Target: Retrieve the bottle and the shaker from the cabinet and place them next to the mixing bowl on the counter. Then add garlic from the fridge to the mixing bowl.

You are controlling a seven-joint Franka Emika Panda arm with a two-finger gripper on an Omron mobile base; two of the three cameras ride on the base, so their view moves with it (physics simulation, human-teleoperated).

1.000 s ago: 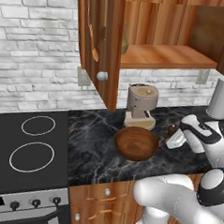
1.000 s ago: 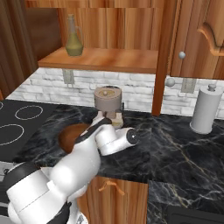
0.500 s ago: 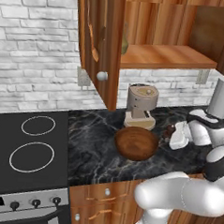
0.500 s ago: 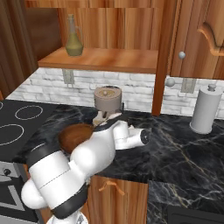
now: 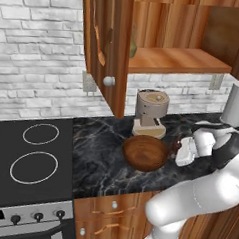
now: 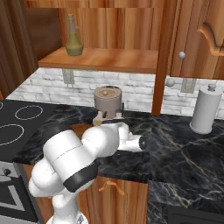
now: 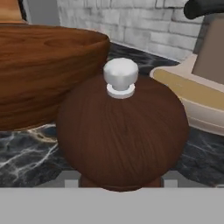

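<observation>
My gripper (image 5: 182, 151) clamped on the shaker (image 7: 122, 131), low over the counter (image 5: 101, 158) just right of the bowl (image 5: 145, 153), not yet released; bottle (image 6: 74, 37) on the cabinet shelf (image 6: 109, 59), garlic unfetched.

text: none legible | labels: none | numbers: none (all surfaces are plain)
</observation>
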